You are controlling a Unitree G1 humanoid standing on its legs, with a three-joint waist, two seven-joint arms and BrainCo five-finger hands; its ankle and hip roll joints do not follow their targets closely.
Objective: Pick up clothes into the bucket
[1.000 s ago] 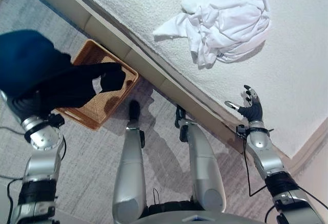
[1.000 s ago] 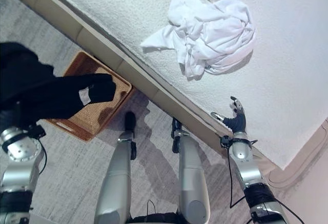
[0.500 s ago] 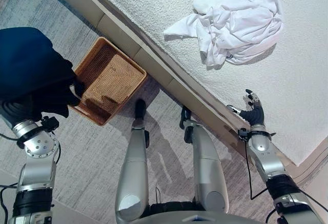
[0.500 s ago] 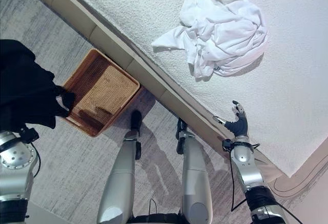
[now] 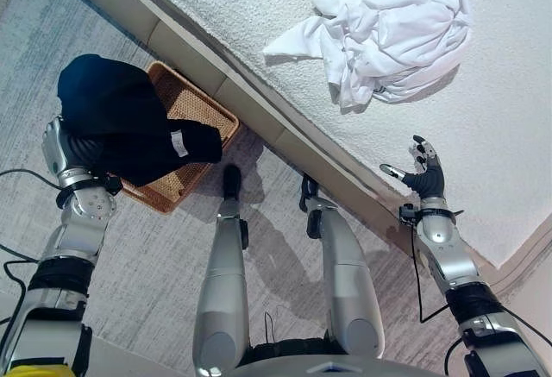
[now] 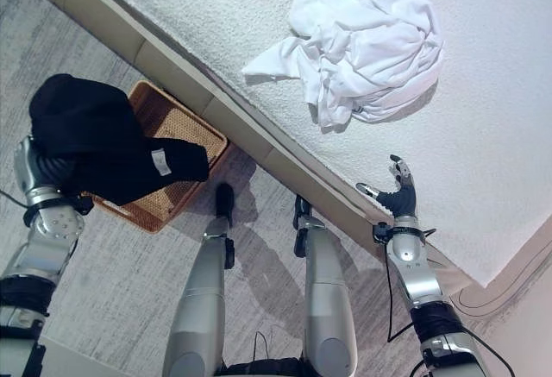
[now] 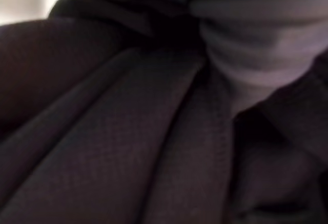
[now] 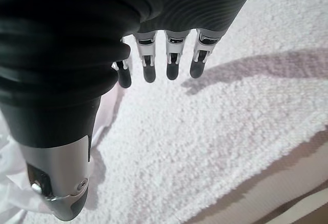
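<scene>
Now: dark garment [image 5: 129, 131] draped over left hand [image 5: 62, 148], fingers hidden, grip closed on it; hanging above wicker basket [image 5: 203, 109]. Right hand [image 5: 424, 176] open over bed [image 5: 517, 135], white clothes [image 5: 392, 23] well beyond it. Risk: garment catching on basket rim, sliding onto floor [image 5: 147, 256].

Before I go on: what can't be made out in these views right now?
- Left hand: fingers hidden by the dark garment it grips, and cloth covers its wrist view.
- Wicker basket: the garment hides much of its inside.
- White clothes: top cut off by the eye views' edge.
- Right hand: open, holding nothing.
</scene>
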